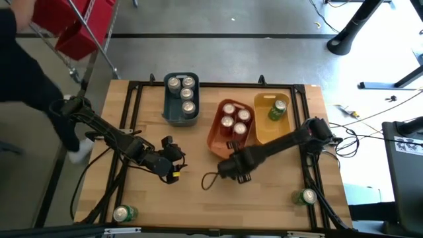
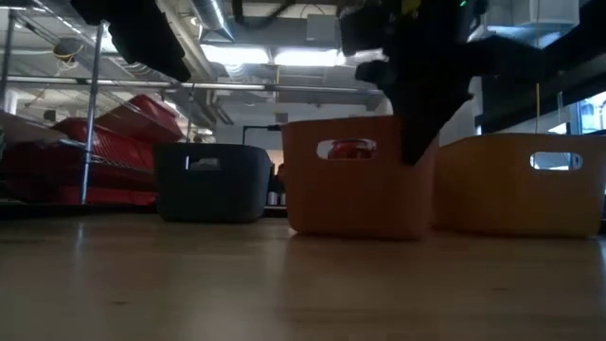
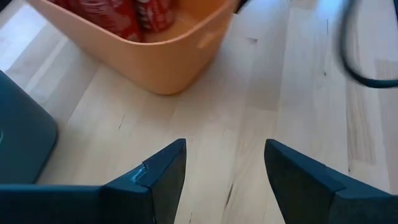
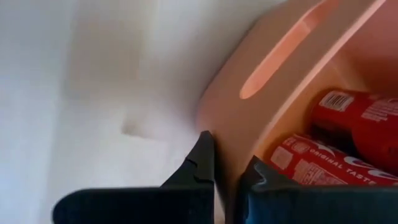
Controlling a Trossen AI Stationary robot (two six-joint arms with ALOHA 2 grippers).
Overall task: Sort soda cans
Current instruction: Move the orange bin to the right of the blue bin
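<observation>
Four silver cans (image 1: 182, 92) stand in the blue-grey bin (image 1: 169, 109). Several red cans (image 1: 234, 119) fill the orange bin (image 1: 218, 132), and one green can (image 1: 277, 109) lies in the yellow bin (image 1: 264, 132). Two green cans lie on the table, one near the near-left corner (image 1: 123, 213) and one near the near-right corner (image 1: 306, 196). My right gripper (image 1: 225, 157) is shut on the orange bin's near end. My left gripper (image 3: 224, 168) is open over bare wood, left of the orange bin (image 3: 168, 68), touching nothing. My right gripper pinches the orange bin's end wall (image 4: 224, 130) at its rim, beside the handle slot (image 4: 280, 59). One finger (image 4: 200, 165) is outside the wall and the other finger (image 4: 264, 180) is inside, next to the red cans (image 4: 348, 130). The fingers slant down from above. The bin's base rests on the table (image 2: 355, 227).
A dark cable loop (image 1: 210, 179) sticks out above the wood from the right arm's wrist. A black metal frame (image 1: 135, 99) runs along the table's edges. A person in dark clothes (image 1: 20, 73) stands at the table's left side. Bare wood lies across the near middle (image 1: 211, 211).
</observation>
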